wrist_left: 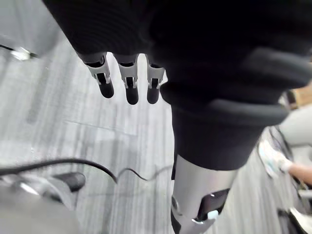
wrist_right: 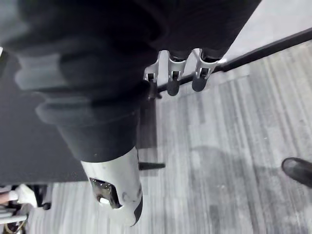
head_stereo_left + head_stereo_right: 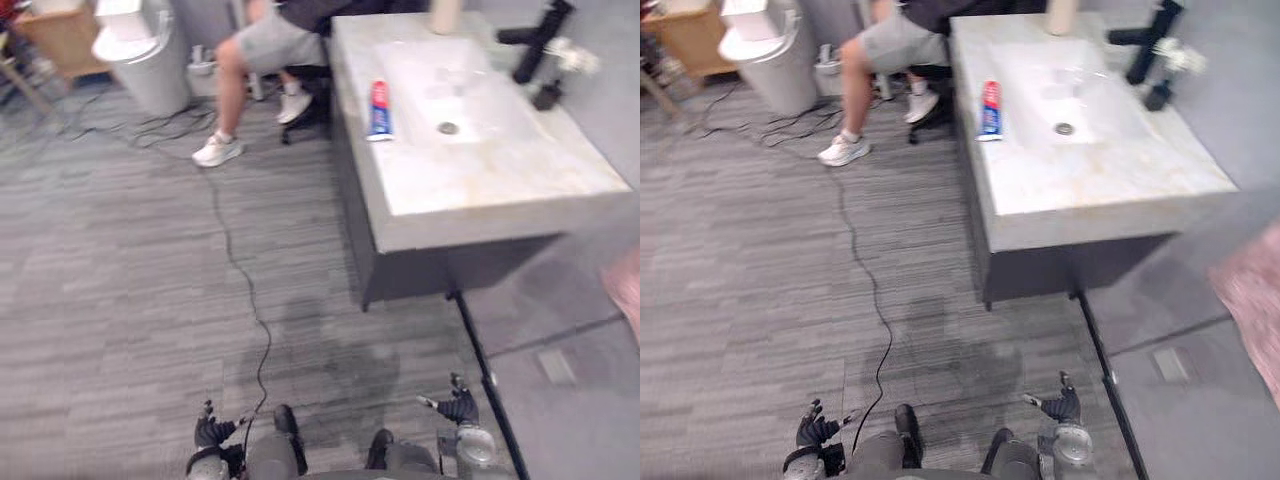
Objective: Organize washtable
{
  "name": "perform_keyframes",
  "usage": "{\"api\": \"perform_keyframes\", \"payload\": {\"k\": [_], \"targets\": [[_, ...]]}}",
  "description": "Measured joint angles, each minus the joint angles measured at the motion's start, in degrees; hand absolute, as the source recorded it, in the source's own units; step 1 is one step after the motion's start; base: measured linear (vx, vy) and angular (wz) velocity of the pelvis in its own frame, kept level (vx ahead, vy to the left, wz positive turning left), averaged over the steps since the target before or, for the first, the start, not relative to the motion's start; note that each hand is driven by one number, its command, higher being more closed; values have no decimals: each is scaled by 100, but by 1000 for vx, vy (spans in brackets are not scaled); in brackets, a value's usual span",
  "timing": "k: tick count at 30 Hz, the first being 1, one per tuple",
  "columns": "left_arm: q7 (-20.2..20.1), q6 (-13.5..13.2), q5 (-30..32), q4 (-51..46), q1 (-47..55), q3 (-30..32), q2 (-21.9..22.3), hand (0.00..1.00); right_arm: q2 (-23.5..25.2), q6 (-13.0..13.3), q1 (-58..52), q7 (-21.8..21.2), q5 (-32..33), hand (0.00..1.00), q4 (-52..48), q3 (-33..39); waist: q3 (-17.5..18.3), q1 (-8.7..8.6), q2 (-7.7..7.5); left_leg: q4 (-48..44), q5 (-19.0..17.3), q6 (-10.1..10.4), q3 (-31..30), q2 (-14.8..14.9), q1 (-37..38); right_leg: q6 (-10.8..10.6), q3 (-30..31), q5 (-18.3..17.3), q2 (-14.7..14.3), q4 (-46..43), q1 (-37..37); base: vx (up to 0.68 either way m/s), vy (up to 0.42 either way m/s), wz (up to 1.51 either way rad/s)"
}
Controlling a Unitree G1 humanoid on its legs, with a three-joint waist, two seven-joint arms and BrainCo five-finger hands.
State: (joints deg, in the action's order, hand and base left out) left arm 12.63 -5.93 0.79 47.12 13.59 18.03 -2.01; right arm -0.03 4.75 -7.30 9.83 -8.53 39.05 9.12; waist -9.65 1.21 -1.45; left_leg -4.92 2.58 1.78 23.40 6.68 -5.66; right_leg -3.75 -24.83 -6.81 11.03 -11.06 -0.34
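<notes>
The washtable [image 3: 520, 175] is a pale stone counter with a sunken basin and a drain [image 3: 448, 128], standing at the upper right. A red, white and blue toothpaste tube [image 3: 379, 110] lies on its left rim beside the basin. A black faucet [image 3: 535, 40] rises at the far side, with a small dark object [image 3: 547, 95] by it and a beige cup [image 3: 445, 15] at the back. My left hand [image 3: 212, 432] and right hand [image 3: 458, 406] hang low over the floor, far short of the table. Both are open with relaxed fingers [image 1: 126, 85] [image 2: 181, 75] and hold nothing.
A person sits at the table's far left end, one leg [image 3: 228, 90] and a white shoe [image 3: 217, 150] out on the grey carpet. A white bin [image 3: 145, 50] and a wooden cabinet [image 3: 60, 35] stand at the back left. Something pink [image 3: 625, 290] shows at the right edge.
</notes>
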Motion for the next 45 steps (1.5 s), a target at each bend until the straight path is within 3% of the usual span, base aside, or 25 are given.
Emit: {"api": "perform_keyframes", "payload": {"k": [6,9,11,12,13,14,15,19,21,22,24,25,26,27,28,29,30,31,34,37,39,41,42,44,45], "targets": [[19,63,0,389,113,295,-72,0,61,-86,168,5,-53,0,291,-71,-21,100,-28,210,-121,-89,-113,-260,40,-274,184,-24,111,256,15,-2,103,0],[14,69,-2,424,124,296,-5,0,59,-97,151,2,-70,0,290,-92,-58,119,-146,-226,-531,-209,-220,-418,-106,-481,564,-424,258,-74,-129,36,122,9],[11,71,-3,412,122,284,-7,0,-3,-95,152,1,-74,0,265,-135,-60,117,-231,-1008,-1014,-333,-345,-501,-393,-778,713,-726,453,-483,-196,143,151,16],[8,70,-4,388,155,236,-66,0,-94,-92,82,0,-82,0,228,-245,-63,95,-237,-1455,-1457,-380,-478,-529,-559,-743,859,-890,510,-911,-224,211,125,40],[0,71,-4,389,113,171,-129,0,-114,-96,69,-21,-90,0,244,-345,-84,10,-316,-1523,-1650,-516,-668,-695,-471,-607,1215,-811,638,-1721,-538,213,139,39],[-2,69,-4,378,71,152,-138,0,-93,-97,105,-25,-95,0,244,-369,-117,-8,-286,-1499,-1669,-551,-691,-673,-411,-519,1363,-835,616,-2148,-788,235,167,35],[-1,72,-6,317,-21,84,-178,0,-42,-91,174,-28,-98,0,236,-474,-186,-49,-195,-1438,-1709,-604,-785,-569,-297,-315,1446,-1036,365,-2405,-1080,197,146,10],[-14,66,-4,285,-248,-182,-300,0,-94,-72,236,-139,-109,0,225,-761,-352,-216,-54,-1085,-1883,-575,-1003,-414,424,-155,1371,-976,-503,-1792,-1756,341,89,24],[-35,36,0,281,-387,-376,-383,0,-145,-72,131,-145,-110,0,215,-764,-370,-362,-226,-630,-1889,-416,-1130,-605,1077,-69,1232,-220,-633,-761,-2092,548,27,57],[-47,34,2,277,-390,-421,-383,0,-159,-63,83,-156,-84,0,188,-755,-359,-382,-259,-525,-1923,-359,-1177,-667,1220,-45,1238,-55,-636,-597,-2162,530,-19,65],[-141,36,36,225,-295,-454,-270,0,-196,-65,-134,-188,-101,0,-142,-711,-306,-523,-255,-425,-2178,73,-1356,-678,1750,379,1173,288,-620,-690,-2325,576,-85,95],[-141,38,51,165,-237,-455,-267,0,-205,-67,-214,-206,-109,0,-198,-713,-282,-588,-276,-577,-2219,152,-1459,-657,1796,600,1146,528,-613,-839,-2282,491,-111,105],[-141,44,108,153,-184,-457,-275,0,-200,-68,-269,-231,-115,0,-256,-731,-215,-644,-271,-1133,-2261,235,-1522,-597,1662,855,1094,846,-596,-1091,-2286,665,-176,60],[-138,71,144,87,-146,-383,-126,0,-198,-74,-240,-232,-120,0,-367,-745,-152,-593,-58,-2325,-2259,415,-1450,-204,1216,987,925,600,-762,-1282,-2178,830,-180,8],[-139,74,157,-16,-43,-320,21,0,-161,-81,-230,-212,-122,0,-523,-759,-176,-528,156,-3707,-1785,615,-1312,162,721,1064,992,359,-1010,-1229,-1942,699,-144,-49],[-151,80,157,-63,-2,-262,111,0,-148,-94,-192,-206,-122,0,-556,-781,-211,-480,236,-4316,-1300,584,-1264,311,493,1076,1112,262,-1148,-1200,-1786,675,-52,-106],[-142,101,158,-117,43,-213,206,0,-108,-120,-142,-176,-120,0,-550,-795,-242,-377,361,-5307,-1263,490,-1210,608,153,1176,1373,129,-1364,-1110,-1458,613,-18,-124],[-138,105,157,-231,-2,-214,190,0,-24,-162,-129,-83,-118,0,-519,-790,-266,-314,332,-5768,-1475,411,-1166,721,-112,1191,1634,1,-1445,-1015,-1104,725,-16,-114],[-139,24,158,-482,-18,-219,140,0,95,-226,-99,45,-119,0,-463,-778,-294,-194,137,-5236,-1778,108,-1061,729,-649,1045,2313,-179,-1382,-556,-244,502,51,-99],[-136,17,156,-480,-48,-224,161,0,77,-279,-84,144,-121,0,-459,-671,-271,-62,137,-3941,-1860,100,-1580,533,-1095,886,2912,-286,-1326,-317,112,385,210,-113],[-122,13,146,-442,-124,-257,185,0,58,-282,-112,166,-129,0,-419,-581,-261,102,106,-2527,-1676,409,-2456,278,-1187,609,3604,-577,-1238,-410,171,365,383,-147],[-112,1,143,-368,-51,-278,194,0,72,-289,-199,164,-148,0,-360,-451,-182,112,184,-2075,-1606,512,-2703,370,-1118,373,4019,-983,-1277,-704,165,378,482,-145],[-123,4,144,-355,-21,-271,209,0,67,-311,-281,161,-189,0,-306,-315,-89,125,150,-2369,-1320,552,-2483,390,-1085,232,4268,-1274,-1232,-1047,68,375,505,-156],[-115,28,149,-349,4,-225,9,0,255,-339,-377,126,-221,0,-224,-307,10,112,-174,-2506,-1521,410,-1886,336,-921,123,3895,-1256,-863,-1527,-235,306,428,-156],[-108,47,156,-347,4,-193,-96,0,323,-363,-385,114,-220,0,-172,-348,55,124,-365,-2495,-1632,263,-1396,378,-678,37,3339,-1081,-598,-1955,-558,278,396,-209]]}}
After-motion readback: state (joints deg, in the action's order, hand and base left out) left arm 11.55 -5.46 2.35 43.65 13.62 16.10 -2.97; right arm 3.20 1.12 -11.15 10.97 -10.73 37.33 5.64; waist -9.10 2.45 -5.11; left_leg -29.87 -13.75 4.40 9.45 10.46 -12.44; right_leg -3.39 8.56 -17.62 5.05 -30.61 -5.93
